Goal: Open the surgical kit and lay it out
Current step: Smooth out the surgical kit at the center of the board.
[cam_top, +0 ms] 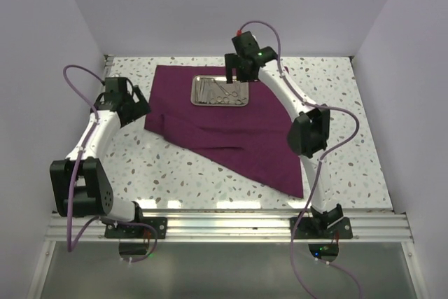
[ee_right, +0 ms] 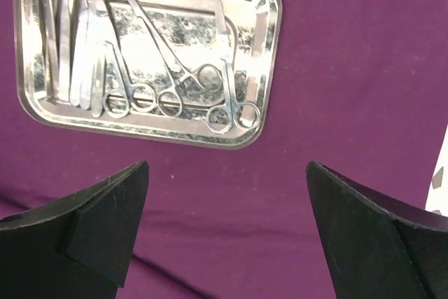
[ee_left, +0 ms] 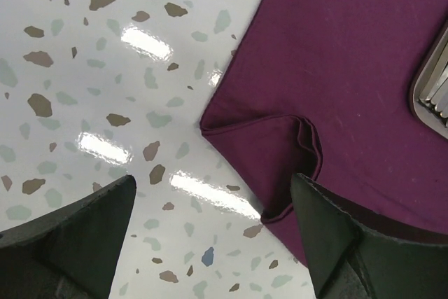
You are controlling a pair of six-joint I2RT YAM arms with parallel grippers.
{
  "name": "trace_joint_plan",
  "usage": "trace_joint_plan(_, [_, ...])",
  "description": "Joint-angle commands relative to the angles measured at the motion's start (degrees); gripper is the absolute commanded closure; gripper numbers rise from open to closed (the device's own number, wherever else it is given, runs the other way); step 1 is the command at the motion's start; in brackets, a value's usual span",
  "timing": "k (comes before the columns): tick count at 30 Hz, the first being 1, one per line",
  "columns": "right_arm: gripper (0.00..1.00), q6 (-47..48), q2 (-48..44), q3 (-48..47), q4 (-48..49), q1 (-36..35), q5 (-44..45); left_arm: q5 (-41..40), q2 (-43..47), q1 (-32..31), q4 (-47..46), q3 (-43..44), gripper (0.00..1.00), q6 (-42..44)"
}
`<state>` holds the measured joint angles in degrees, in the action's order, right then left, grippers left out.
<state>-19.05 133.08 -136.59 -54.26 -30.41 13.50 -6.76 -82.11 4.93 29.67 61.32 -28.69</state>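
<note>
A dark maroon cloth wrap point(cam_top: 231, 138) lies spread on the speckled white bench point(cam_top: 175, 173), bearing a shiny rectangular steel tray point(cam_top: 219, 91) of thin silver instruments point(ee_right: 140, 47). The left tool point(ee_left: 213, 181) and right tool point(ee_right: 227, 166) gape wide, holding nothing.

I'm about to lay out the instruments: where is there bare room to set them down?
Maroon cloth near of the steel tray, up to the fold at its left. Bare tabletop between the cloth's near edge and the front rail. Crowded: the tray, its instruments overlapping, with the right gripper, jaws open, hovering close.
</note>
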Motion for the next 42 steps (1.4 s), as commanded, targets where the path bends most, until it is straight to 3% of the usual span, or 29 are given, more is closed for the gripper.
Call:
trace_joint_plan(1, [0.02, 0.85, -4.04, 1.93, -2.0, -4.83, -1.0, -0.97, -0.69, -1.24, 0.13, 1.53, 0.05, 0.48])
trace_joint_plan(6, [0.04, 5.42, -12.57, 9.94, 6.18, -12.2, -15.31, -0.36, -1.48, -2.03, -1.1, 0.38, 0.05, -0.49])
trace_joint_plan(11, [0.05, 6.57, -11.53, 13.54, 7.42, -21.08, -18.24, 1.92, -2.88, -2.47, -2.51, -1.11, 0.05, -0.76])
trace_joint_plan(15, [0.08, 5.25, -7.84, 13.2, 6.27, -22.23, -18.15, 6.49, -5.17, -3.43, -6.18, -3.65, 0.05, 0.12])
trace_joint_plan(23, [0.08, 5.34, -8.8, 15.03, 5.39, -21.62, -13.59, 23.62, -2.27, -4.49, -19.47, -14.65, 0.07, 1.17])
trace_joint_plan(29, [0.08, 5.25, -12.13, 20.31, 6.71, -20.3, -12.09, 26.35, -3.32, -4.49, -22.37, -15.35, 0.09, 2.06])
trace_joint_plan(34, [0.09, 4.9, -14.6, 25.85, 8.2, -19.77, -10.69, 27.42, -5.34, -6.25, -24.22, -14.3, 0.18, 1.36])
trace_joint_plan(42, [0.1, 4.2, -16.44, 29.72, 8.91, -18.98, -9.54, 28.91, -8.68, -7.56, -23.52, -10.26, 0.43, 2.05])
